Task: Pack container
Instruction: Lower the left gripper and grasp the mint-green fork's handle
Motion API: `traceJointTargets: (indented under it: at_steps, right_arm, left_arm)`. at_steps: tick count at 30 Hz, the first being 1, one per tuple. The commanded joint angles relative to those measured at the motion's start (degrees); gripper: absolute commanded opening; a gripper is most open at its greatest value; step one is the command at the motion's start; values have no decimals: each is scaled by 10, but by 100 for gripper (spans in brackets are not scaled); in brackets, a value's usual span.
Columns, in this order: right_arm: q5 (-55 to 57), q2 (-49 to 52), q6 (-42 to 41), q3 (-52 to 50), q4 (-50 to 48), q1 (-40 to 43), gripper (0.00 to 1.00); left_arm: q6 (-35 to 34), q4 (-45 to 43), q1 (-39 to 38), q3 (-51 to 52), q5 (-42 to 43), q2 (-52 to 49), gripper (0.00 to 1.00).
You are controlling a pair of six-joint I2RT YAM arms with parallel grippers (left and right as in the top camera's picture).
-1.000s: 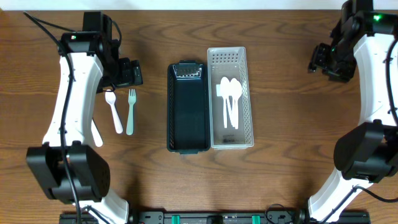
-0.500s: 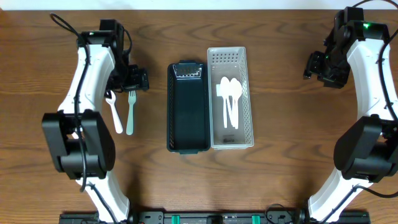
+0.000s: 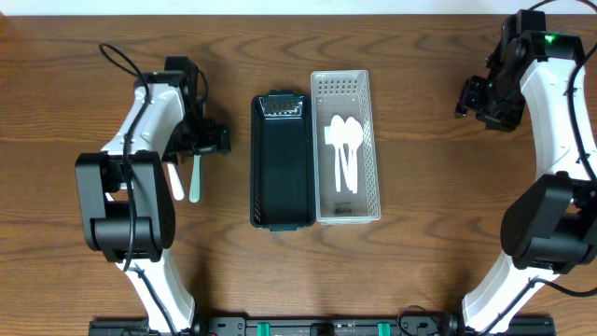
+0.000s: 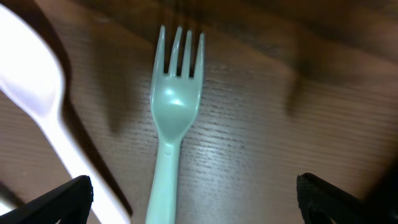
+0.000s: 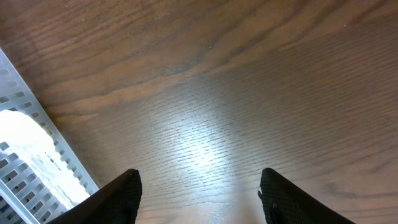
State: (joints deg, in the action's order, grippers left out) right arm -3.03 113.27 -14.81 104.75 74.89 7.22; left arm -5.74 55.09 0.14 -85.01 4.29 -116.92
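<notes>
Left wrist — slim mint plastic fork (image 4: 176, 106) lies on grained wooden table (image 4: 280, 137)

Left arm (image 3: 149, 107) swung inward; jaws now straddle green fork (image 4: 176, 106).

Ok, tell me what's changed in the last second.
The left gripper slid back toward the robot and now hangs over the tines of the fork, jaws wide open, nothing taken. The right gripper sank slightly, jaws apart and empty. The fork, spoon, dark tray and the basket with its white spoons lie where they were.
</notes>
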Motion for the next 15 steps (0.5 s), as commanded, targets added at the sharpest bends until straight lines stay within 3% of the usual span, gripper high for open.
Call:
traceJointTargets:
  at_steps: [1, 15]
  right_arm:
    - [-2, 3, 5, -3, -1, -1, 64]
    - [-2, 3, 6, -3, 1, -1, 64]
  left_arm:
    - [8, -15, -1, 25, -2, 0, 98]
    - [36, -83, -1, 69, 21, 0, 98]
